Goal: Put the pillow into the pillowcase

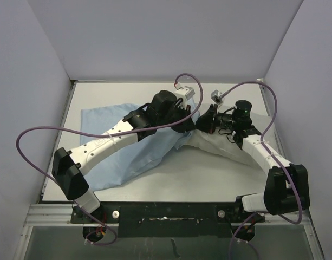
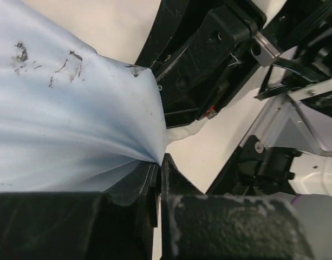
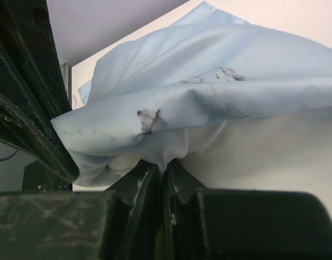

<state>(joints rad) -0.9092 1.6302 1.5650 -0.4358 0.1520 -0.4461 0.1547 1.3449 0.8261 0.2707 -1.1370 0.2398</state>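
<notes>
From above: light-blue pillowcase [image 1: 119, 149] spread over the left of the worktop [image 1: 209, 184], right edge drawn up toward the middle. Off-white pillow [image 1: 222, 146] to the right, partly covered by the right arm [image 1: 263, 154], with broad areas on both sides of it on show. Meeting of cloth and cushion hidden beneath both wrists there.

Left jaws pressed together, pinching a gathered fold of the pillowcase [image 2: 73, 124], creases fanning out from the pinch. Right jaws likewise closed tight, nipping the pillowcase [image 3: 209, 92] at the bottom of a bunched fold.

Just past the left fingertips, a small white bulge [image 2: 182, 131], possibly pillow, mostly blocked by the black head of the right arm. Pale surface under the blue fold in the right wrist view: pillow or worktop, impossible to say. Dark smudges [image 3: 149, 119] on the blue cloth in both wrist views. Depth of pillow inside the case, if any: not discernible.
</notes>
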